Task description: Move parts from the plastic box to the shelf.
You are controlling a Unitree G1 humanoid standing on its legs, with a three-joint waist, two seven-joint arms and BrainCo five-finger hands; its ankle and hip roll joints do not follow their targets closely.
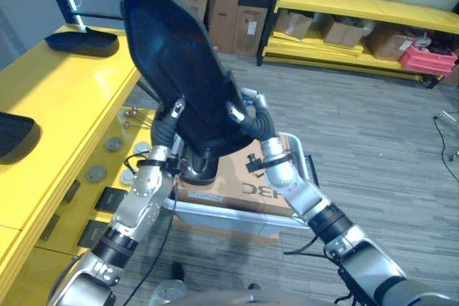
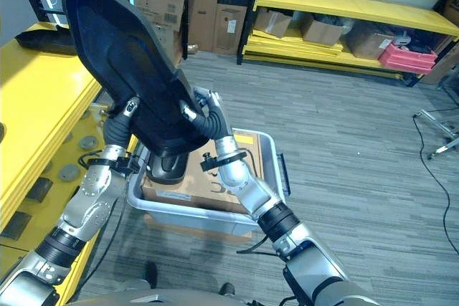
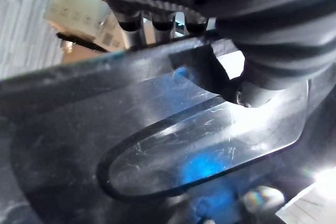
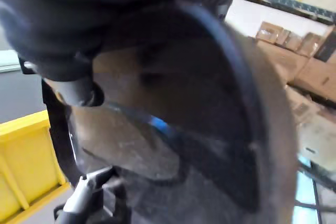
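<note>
The left hand and the right hand both grip the big black part, fingers curled on its edges. It is up above the box. Next I think it must swing over to the yellow shelf and go down flat.

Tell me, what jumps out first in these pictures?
A big black plastic part held up in the air by both hands: the left hand and the right hand grip its lower end. Below them sits a grey plastic box on the floor with a cardboard box in it. To the left runs a yellow shelf, where similar black parts lie.
</note>
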